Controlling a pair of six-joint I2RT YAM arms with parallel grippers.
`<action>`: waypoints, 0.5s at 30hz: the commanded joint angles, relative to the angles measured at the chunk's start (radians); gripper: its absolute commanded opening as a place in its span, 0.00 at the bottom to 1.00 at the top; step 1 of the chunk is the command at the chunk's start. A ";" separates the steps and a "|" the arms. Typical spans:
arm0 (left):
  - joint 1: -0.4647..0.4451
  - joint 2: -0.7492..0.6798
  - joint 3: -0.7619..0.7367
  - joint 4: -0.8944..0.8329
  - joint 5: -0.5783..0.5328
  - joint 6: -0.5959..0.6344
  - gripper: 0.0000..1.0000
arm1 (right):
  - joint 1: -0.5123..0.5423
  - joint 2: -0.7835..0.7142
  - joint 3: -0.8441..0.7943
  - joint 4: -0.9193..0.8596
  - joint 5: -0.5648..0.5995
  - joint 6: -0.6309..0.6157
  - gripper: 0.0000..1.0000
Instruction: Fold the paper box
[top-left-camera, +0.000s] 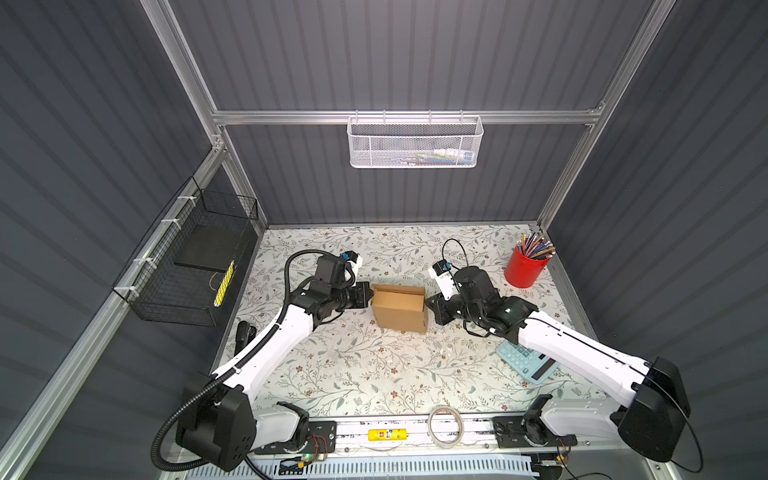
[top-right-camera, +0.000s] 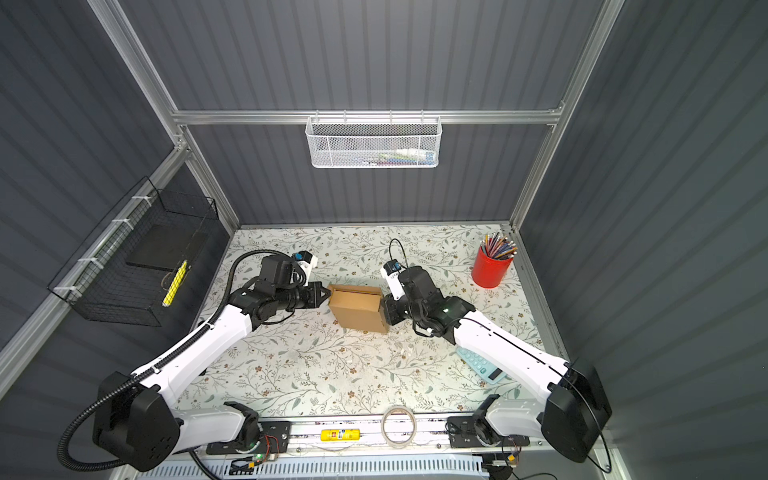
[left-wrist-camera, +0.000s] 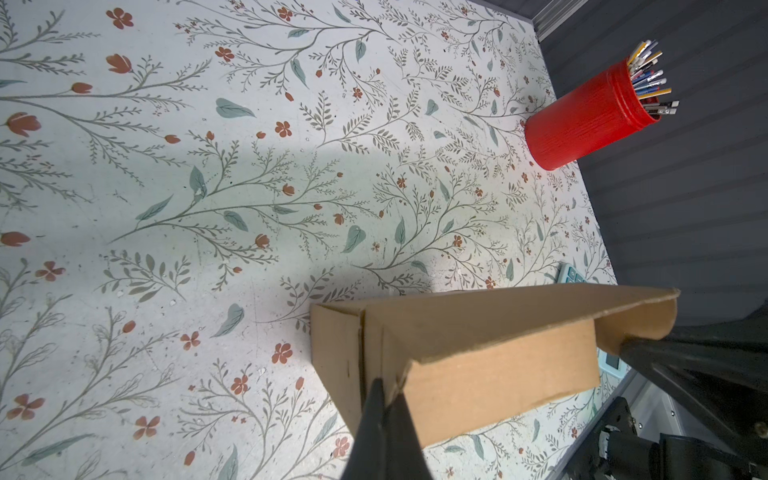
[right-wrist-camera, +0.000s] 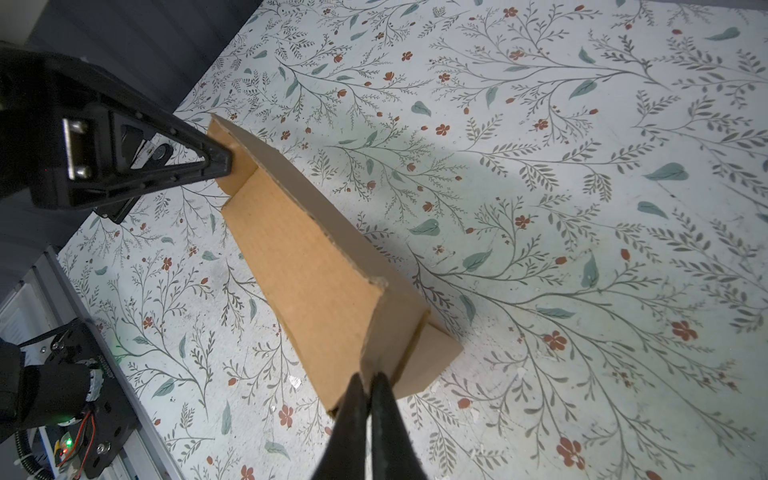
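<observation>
The paper box (top-left-camera: 400, 309) (top-right-camera: 357, 309) is plain brown cardboard and is held up between my grippers over mid-table, folded into a small rectangular shape with its top flap slightly raised. My left gripper (top-left-camera: 371, 296) (top-right-camera: 328, 294) is at the box's left end. In the left wrist view the left gripper (left-wrist-camera: 386, 388) is shut on a cardboard edge at the corner of the box (left-wrist-camera: 490, 361). My right gripper (top-left-camera: 428, 305) (top-right-camera: 384, 303) is at the opposite end. In the right wrist view the right gripper (right-wrist-camera: 370, 380) pinches a thin flap edge of the box (right-wrist-camera: 307, 266).
A red cup of pencils (top-left-camera: 524, 270) stands at the back right. A pale blue calculator (top-left-camera: 525, 361) lies partly under the right arm. A tape roll (top-left-camera: 445, 426) sits on the front rail. A black wire basket (top-left-camera: 187, 266) hangs on the left wall and a white mesh basket (top-left-camera: 415, 143) on the back.
</observation>
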 joint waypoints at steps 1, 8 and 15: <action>-0.005 0.022 0.013 -0.061 0.026 -0.008 0.00 | 0.003 0.004 0.035 0.034 -0.036 0.030 0.09; -0.005 0.018 0.010 -0.062 0.026 -0.008 0.00 | 0.003 0.021 0.053 0.045 -0.063 0.041 0.09; -0.007 0.019 0.013 -0.063 0.026 -0.008 0.00 | 0.003 0.038 0.058 0.059 -0.087 0.062 0.08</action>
